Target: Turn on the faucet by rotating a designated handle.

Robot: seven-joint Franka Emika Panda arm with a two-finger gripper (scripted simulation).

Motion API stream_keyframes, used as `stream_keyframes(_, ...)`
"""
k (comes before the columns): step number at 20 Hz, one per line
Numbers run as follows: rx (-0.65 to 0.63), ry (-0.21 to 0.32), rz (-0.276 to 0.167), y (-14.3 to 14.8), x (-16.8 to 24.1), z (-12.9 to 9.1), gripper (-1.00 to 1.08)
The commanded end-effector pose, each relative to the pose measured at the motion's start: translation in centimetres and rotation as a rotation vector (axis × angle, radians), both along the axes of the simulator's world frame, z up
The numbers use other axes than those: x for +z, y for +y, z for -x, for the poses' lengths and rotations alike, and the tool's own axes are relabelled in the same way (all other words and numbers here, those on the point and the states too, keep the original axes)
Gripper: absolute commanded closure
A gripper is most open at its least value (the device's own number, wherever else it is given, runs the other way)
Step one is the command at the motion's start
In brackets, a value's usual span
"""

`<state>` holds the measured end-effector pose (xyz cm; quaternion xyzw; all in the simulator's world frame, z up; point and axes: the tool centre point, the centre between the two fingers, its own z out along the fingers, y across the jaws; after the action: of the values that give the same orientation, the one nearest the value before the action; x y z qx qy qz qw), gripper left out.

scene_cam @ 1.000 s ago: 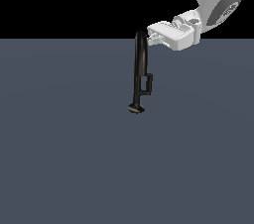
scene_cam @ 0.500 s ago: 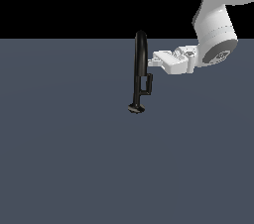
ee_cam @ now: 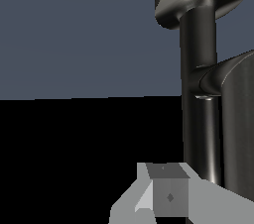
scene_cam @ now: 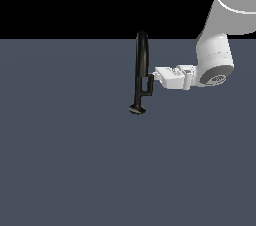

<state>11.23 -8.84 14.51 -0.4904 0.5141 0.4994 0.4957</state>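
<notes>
standing upright on the flat grey floor (scene_cam: 75, 170), the glossy black faucet (scene_cam: 141, 55) has its small bracket handle (scene_cam: 148, 85) sticking out toward the exterior view's right. the white gripper (scene_cam: 156, 76) sits level right at that handle, maybe touching it. can't tell how wide the jaws are, only one finger (ee_cam: 168, 196) shows close up.

The faucet (scene_cam: 141, 60) is a skinny, glossy black tube standing upright on a little round base, arching over at the top. It sits out on the slate-grey tabletop (scene_cam: 75, 160). Down low on the stem there's the handle (scene_cam: 148, 86), a small black bracket-shaped lever poking off toward the exterior view's right. Up close it's shiny dark metal.
</notes>
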Motion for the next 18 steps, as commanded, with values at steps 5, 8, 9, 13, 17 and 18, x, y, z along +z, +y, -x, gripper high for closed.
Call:
stream_keyframes(5, -0.011, 0.009, -0.010, 0.1, -0.4, -0.1, 1.08)
stream_keyframes(8, -0.010, 0.009, -0.009, 0.1, -0.3, 0.3, 1.08)
stream_keyframes(9, -0.010, 0.009, -0.009, 0.1, -0.2, 0.4, 1.08)
stream_keyframes(13, -0.010, 0.009, -0.009, 0.1, 0.0, 1.1, 1.08)
stream_keyframes(17, -0.010, 0.009, -0.009, 0.2, 0.3, 1.8, 1.08)
stream_keyframes(18, -0.010, 0.009, -0.009, 0.2, 0.4, 2.0, 1.08)
